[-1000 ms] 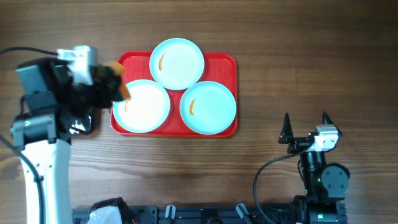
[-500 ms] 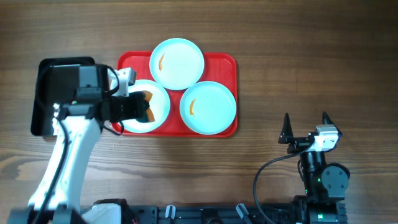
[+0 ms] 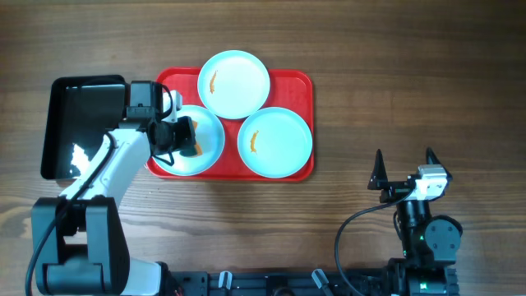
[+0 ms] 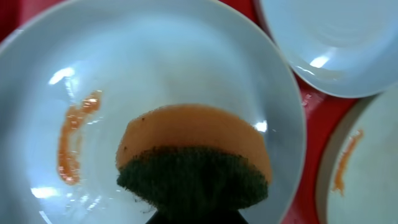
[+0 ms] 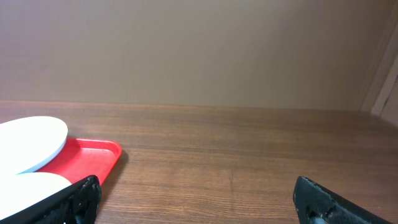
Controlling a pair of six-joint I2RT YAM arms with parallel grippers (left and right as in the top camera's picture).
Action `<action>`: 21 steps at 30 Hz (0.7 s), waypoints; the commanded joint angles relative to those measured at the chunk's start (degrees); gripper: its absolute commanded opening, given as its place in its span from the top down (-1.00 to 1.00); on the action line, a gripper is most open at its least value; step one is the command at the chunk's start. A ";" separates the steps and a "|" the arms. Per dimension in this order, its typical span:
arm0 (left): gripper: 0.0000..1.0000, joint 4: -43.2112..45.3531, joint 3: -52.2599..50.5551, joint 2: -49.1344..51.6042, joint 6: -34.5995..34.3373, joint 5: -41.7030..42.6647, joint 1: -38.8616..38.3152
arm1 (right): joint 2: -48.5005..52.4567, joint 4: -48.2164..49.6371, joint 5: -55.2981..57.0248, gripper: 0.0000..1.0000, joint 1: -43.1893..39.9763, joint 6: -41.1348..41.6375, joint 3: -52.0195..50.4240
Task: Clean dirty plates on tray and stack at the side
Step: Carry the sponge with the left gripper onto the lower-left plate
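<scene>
Left claw (image 3: pixel 186 136): closed on a sponge (image 4: pixel 194 155), orange body with the dark scouring face turned towards the wrist camera; you will not see the fingers themselves in the wrist view, the sponge covers them.

Directly beneath the sponge lies the nearest plate (image 4: pixel 155 56), the left-hand one on the red tray (image 3: pixel 302 80); whether the sponge rests on the plate or hangs just above it cannot be told.

Deciding relation: the orange smear (image 4: pixel 71 143) sits on that plate just to the left of the sponge as the wrist camera sees it, apart from it, uncovered; its long axis runs up the wrist view, along the claw's reach and not across it. My judgement: your wipe must carry the sponge sideways to the left, then along that line.

Further out: two other plates, one ahead (image 3: pixel 234 84) and one to the right (image 3: pixel 275 141), each smeared; a black tray (image 3: pixel 74 107) behind the claw, off the red tray's left edge.

Right claw (image 3: pixel 403 156): wide open, empty, well apart from every plate; the left arm is plainly the nearer.

Obscured: from overhead the arm hides the smear and much of the plate.
</scene>
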 commanded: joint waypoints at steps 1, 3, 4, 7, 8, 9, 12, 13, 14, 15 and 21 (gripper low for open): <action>0.10 0.26 -0.35 0.52 -0.85 -5.60 -0.22 | -0.46 0.13 0.63 -0.99 -0.39 -0.98 -0.07; -0.02 -0.11 -0.35 0.52 -0.85 -5.11 -0.22 | -0.46 0.13 0.63 -0.99 -0.39 -0.98 -0.07; -0.32 -0.26 -0.35 0.52 -0.85 -4.74 -0.22 | -0.46 0.13 0.63 -1.00 -0.39 -0.98 -0.07; -0.81 -0.72 -0.35 0.52 -0.85 -3.45 -0.22 | -0.46 0.13 0.63 -0.99 -0.39 -0.98 -0.07; -1.00 -0.79 -0.35 0.52 -0.85 -3.08 -0.22 | -0.46 0.13 0.63 -1.00 -0.39 -0.96 -0.07; -1.00 -0.92 -0.35 0.52 -0.87 -2.80 -0.22 | -0.46 0.13 0.63 -0.99 -0.39 -0.98 -0.07; -1.00 -0.96 -0.35 0.52 -0.85 -2.64 -0.22 | -0.46 0.13 0.63 -0.99 -0.39 -0.98 -0.07; -1.00 -0.92 -0.35 0.52 -0.85 -2.67 -0.22 | -0.46 0.13 0.63 -0.99 -0.39 -0.98 -0.07; -1.00 -0.94 -0.35 0.52 -0.83 -2.67 -0.22 | -0.46 0.13 0.63 -0.99 -0.39 -0.98 -0.07; -1.00 -0.92 -0.35 0.52 -0.83 -2.67 -0.22 | -0.46 0.13 0.63 -0.99 -0.39 -0.98 -0.07; -1.00 -0.92 -0.35 0.52 -0.85 -2.67 -0.22 | -0.46 0.13 0.63 -1.00 -0.39 -0.98 -0.07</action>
